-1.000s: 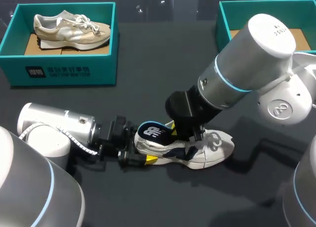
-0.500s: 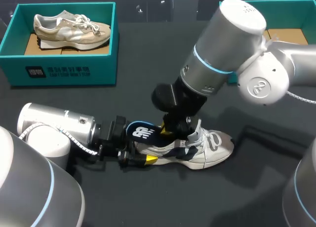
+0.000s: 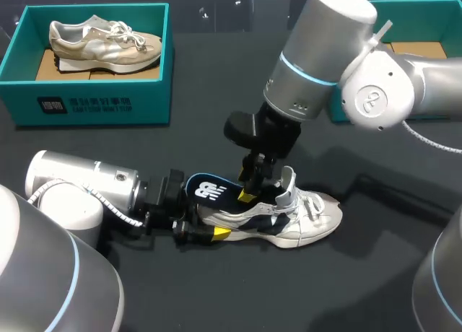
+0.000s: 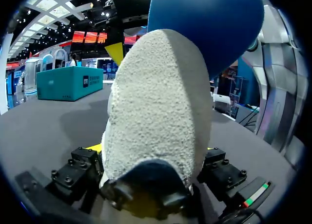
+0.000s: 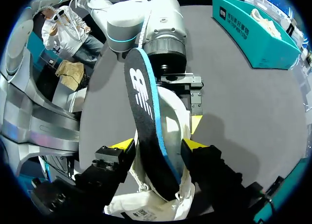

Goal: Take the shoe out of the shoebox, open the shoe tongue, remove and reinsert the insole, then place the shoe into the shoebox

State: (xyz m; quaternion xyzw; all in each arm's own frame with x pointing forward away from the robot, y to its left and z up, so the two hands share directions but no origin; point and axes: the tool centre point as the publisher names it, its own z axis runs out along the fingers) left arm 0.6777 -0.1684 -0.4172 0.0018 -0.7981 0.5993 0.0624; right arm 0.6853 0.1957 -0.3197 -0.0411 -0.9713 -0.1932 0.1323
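The right pincer (image 5: 158, 153) is opening, with a jaw on either side of the insole (image 5: 144, 102). The insole's forepart is hidden inside the shoe (image 3: 310, 216), and in the head view the pincer's tips barely show. The left pincer (image 3: 206, 227) clamps the shoe's heel, which blocks most of the left wrist view. The shoe lies on the worktop (image 3: 216, 130) at 6 o'clock, heel toward 9, toe toward 3. The insole's free heel end rises toward 10.
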